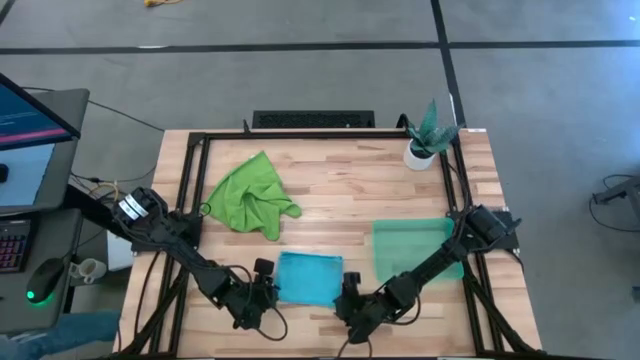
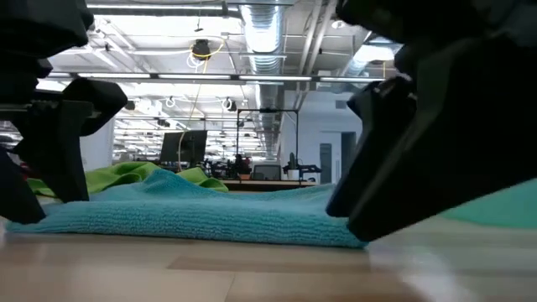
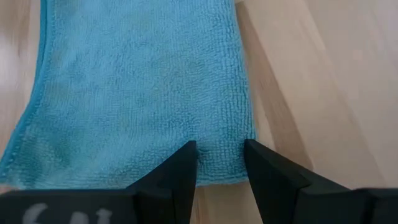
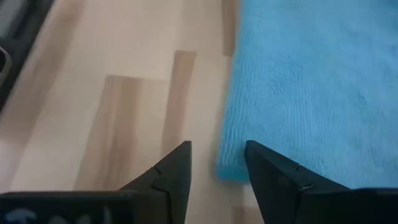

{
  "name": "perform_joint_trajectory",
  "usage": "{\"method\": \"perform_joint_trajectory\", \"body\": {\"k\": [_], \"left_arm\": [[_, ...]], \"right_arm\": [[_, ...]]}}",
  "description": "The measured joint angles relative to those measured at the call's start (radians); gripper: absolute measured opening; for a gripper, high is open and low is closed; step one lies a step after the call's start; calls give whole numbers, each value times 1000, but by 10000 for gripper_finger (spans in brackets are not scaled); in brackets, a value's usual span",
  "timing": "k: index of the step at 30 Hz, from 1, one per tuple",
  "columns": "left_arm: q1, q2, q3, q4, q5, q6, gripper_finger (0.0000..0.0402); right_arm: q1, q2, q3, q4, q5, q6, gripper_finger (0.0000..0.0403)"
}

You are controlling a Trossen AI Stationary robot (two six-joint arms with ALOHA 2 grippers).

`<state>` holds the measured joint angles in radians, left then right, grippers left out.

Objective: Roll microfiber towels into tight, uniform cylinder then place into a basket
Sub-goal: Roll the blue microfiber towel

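Left gripper (image 3: 221, 163) low at the blue towel's (image 1: 308, 277) near left corner, fingers parted, nothing held; the towel edge lies in the gap between them. Right gripper (image 4: 217, 163) at the near right corner, fingers likewise apart and empty, one either side of the corner's edge. Whether any fingertip touches cloth: cannot tell.

Low view blocked at the left and right by both dark grippers; the blue towel, the green towel and the room beyond show between them.

Blue towel: flat folded rectangle, looped nubby pile, stitched hem, on the pale wood-plank table (image 1: 340, 180) near the front edge. Green towel (image 1: 250, 195) crumpled in a loose heap, back left. Basket (image 1: 405, 245) translucent teal, shallow, rectangular, just right of the blue towel; right arm crosses over it. Potted plant (image 1: 428, 135) in the back right corner.
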<state>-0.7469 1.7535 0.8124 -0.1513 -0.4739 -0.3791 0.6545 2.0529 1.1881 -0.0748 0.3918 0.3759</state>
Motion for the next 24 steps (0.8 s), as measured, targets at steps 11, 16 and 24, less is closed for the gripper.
{"method": "perform_joint_trajectory", "body": {"k": [11, 16, 24], "left_arm": [[10, -2, -2, 13, 52, -18, 129], [10, -2, -3, 12, 63, -31, 129], [12, -1, -3, 15, 85, -103, 165]], "right_arm": [[-36, 56, 6, 14, 8, 119, 160], [-37, 55, 5, 13, 13, 130, 145], [-38, 57, 3, 10, 10, 151, 121]]}}
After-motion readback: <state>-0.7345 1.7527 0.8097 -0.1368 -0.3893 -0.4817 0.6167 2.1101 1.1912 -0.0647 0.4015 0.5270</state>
